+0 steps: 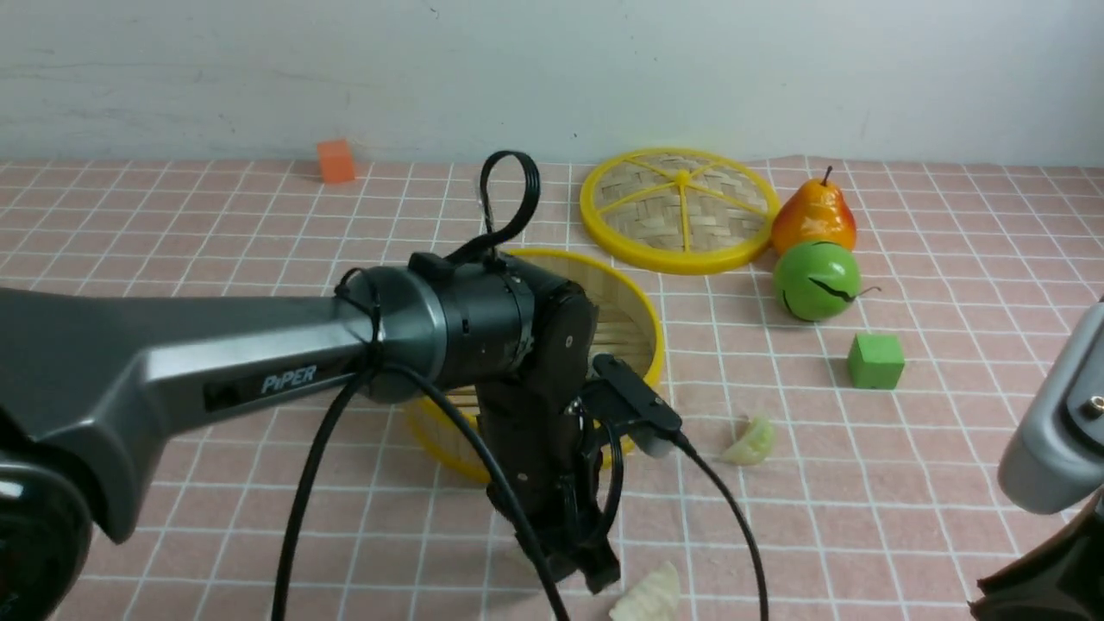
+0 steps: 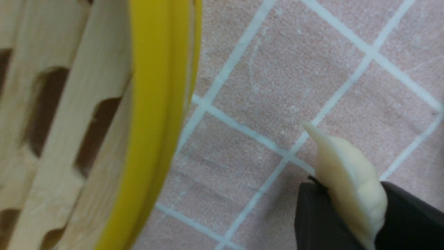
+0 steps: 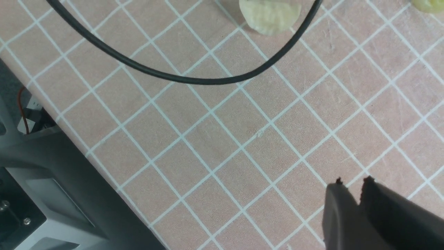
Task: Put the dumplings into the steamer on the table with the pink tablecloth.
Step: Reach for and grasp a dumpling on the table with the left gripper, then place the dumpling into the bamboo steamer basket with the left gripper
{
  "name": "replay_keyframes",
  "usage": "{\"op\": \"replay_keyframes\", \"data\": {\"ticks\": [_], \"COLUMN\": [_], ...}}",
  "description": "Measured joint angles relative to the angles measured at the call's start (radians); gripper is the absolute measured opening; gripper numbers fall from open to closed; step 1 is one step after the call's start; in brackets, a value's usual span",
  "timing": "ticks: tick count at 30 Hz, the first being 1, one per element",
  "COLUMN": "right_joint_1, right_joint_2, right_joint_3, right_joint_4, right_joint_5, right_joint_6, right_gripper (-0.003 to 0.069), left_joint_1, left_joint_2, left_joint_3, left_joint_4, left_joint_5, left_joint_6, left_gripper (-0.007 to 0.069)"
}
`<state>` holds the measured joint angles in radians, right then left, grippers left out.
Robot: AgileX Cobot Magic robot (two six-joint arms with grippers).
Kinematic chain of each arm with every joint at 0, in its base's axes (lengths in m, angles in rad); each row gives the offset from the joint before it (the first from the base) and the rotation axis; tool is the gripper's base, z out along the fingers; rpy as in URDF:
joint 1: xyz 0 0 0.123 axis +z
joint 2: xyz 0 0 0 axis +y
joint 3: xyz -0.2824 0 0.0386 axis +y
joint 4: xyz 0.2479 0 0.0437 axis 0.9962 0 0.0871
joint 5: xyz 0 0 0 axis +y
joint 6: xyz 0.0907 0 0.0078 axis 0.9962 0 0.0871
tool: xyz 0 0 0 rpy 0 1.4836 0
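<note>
Left wrist view, I'm watching my left gripper (image 2: 350, 198) pinching a dumpling (image 2: 341, 156) just beside the steamer (image 2: 156, 104), right gripper (image 3: 352, 189) hanging nearly closed, empty, well apart from it.

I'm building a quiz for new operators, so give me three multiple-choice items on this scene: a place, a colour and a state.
1. Where is the flat woven yellow-rimmed lid relative to the round bamboo steamer?
A. on top of it
B. on the pink gridded cloth beyond it, beside the orange-yellow pear
C. inside it

2. What colour is the small cube at the back, left of the lid?
A. orange
B. green
C. blue

3. What is between the fingers of the left gripper?
A. nothing
B. a pale cream crescent dumpling
C. the pear

Key:
1. B, the lid lies flat, apart from the steamer.
2. A, the front view shows orange.
3. B, the left wrist view shows the dumpling pinched.
</note>
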<state>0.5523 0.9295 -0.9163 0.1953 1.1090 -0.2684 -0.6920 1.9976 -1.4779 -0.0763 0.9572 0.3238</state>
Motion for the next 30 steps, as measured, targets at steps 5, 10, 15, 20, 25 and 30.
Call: {"op": "replay_keyframes", "data": {"ticks": [5, 10, 15, 20, 25, 30], "right_joint_1": [0.0, 0.0, 0.0, 0.0, 0.0, 0.0], "right_joint_2": [0.0, 0.0, 0.0, 0.0, 0.0, 0.0], "right_joint_3": [0.0, 0.0, 0.0, 0.0, 0.0, 0.0], "right_joint_4": [-0.001, 0.0, 0.019, 0.056, 0.083, 0.076], "right_joint_5": [-0.035, -0.062, -0.079, -0.079, -0.079, -0.08], "right_joint_6": [0.0, 0.0, 0.0, 0.0, 0.008, 0.07], "right_gripper": [0.0095, 0.0096, 0.0099, 0.0104, 0.0105, 0.0108], "left_joint_1": [0.065, 0.201, 0.311, 0.322, 0.322, 0.322], "left_joint_2": [-0.068, -0.07, -0.009, 0.07, 0.144, 0.208], "left_joint_3": [-0.191, -0.336, -0.356, -0.356, -0.356, -0.356], "left_joint_4": [0.001, 0.001, 0.002, -0.008, -0.04, -0.04], "left_joint_5": [0.091, 0.116, 0.061, 0.01, -0.073, -0.11], "left_joint_6": [-0.168, -0.334, -0.414, -0.423, -0.423, -0.423], "left_gripper": [0.0193, 0.0193, 0.0193, 0.0193, 0.0193, 0.0277]}}
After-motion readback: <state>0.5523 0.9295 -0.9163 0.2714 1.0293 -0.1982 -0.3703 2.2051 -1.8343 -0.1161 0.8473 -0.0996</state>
